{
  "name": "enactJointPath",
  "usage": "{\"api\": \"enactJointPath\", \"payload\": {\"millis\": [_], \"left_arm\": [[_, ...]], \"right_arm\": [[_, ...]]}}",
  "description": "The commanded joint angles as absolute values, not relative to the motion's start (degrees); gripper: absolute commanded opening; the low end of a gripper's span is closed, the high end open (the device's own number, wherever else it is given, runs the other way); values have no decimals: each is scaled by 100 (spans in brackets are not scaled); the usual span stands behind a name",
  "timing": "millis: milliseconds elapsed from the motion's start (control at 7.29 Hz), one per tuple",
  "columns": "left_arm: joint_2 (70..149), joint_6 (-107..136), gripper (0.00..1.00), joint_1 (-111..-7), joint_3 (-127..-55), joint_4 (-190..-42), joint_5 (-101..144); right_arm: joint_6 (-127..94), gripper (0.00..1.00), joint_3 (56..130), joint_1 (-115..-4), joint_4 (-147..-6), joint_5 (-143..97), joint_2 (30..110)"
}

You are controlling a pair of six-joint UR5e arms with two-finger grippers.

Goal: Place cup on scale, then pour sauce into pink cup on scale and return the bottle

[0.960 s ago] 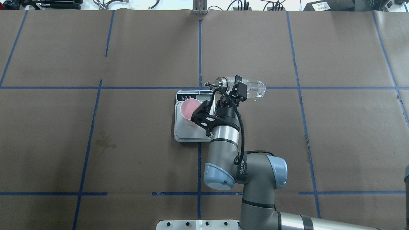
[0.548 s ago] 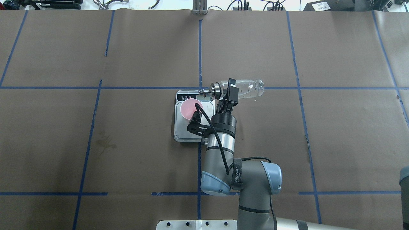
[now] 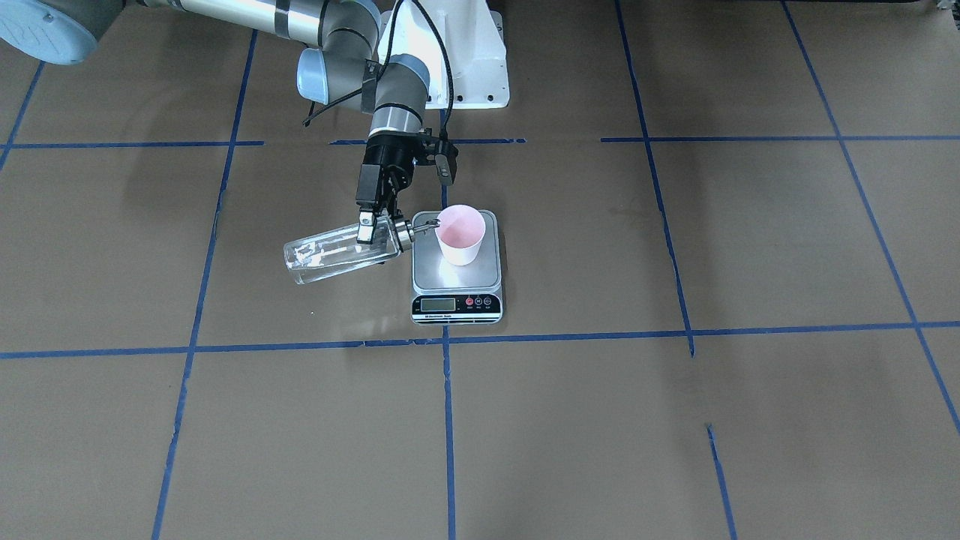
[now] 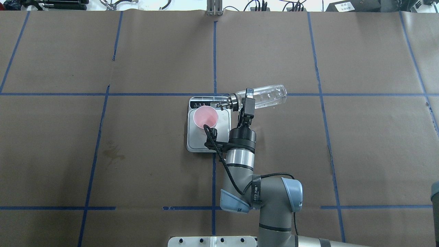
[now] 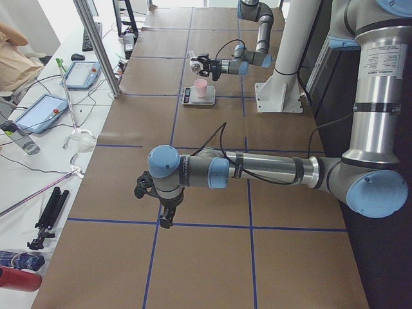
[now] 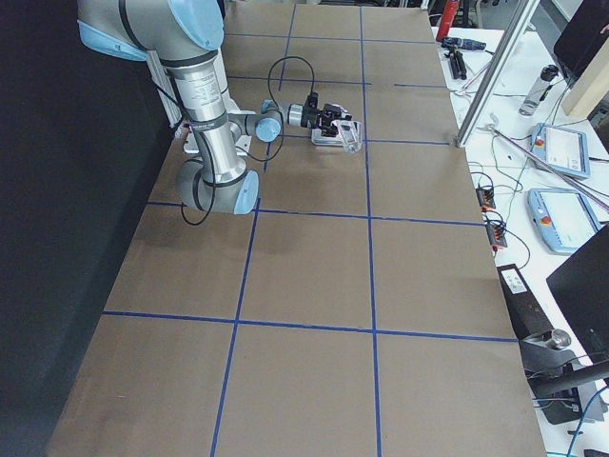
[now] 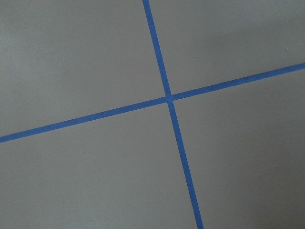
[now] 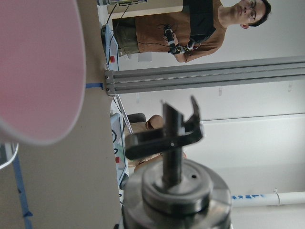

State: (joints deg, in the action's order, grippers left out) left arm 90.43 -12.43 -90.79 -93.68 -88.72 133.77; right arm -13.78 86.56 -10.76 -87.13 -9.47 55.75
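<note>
Pink-bound, pinches the bottle [image 4: 267,96] near its collar in the right gripper [image 4: 247,100], long axis almost level, spout just beside the cup [image 4: 205,116] rim over the scale [image 4: 193,139].

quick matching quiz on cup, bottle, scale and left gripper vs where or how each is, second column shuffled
1 cup
2 bottle
3 scale
4 left gripper

A flat on the table, bearing another thing
B tipped sideways in the right gripper
C standing upright, pink inside showing
D above bare table, far from the others

Pairs: 1-C, 2-B, 3-A, 4-D
</note>
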Motion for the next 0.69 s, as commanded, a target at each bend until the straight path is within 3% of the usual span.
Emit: {"api": "enactJointPath", "payload": {"millis": [0, 548], "left_arm": [[9044, -1239, 100, -9079, -9369, -8877, 13377], [9044, -1239, 100, -9070, -9360, -8886, 13377]], "right_arm": [[-1012, 0, 8649, -1055, -8710, -792, 5589], [-431, 0, 8640, -985, -8710, -475, 5616]]}}
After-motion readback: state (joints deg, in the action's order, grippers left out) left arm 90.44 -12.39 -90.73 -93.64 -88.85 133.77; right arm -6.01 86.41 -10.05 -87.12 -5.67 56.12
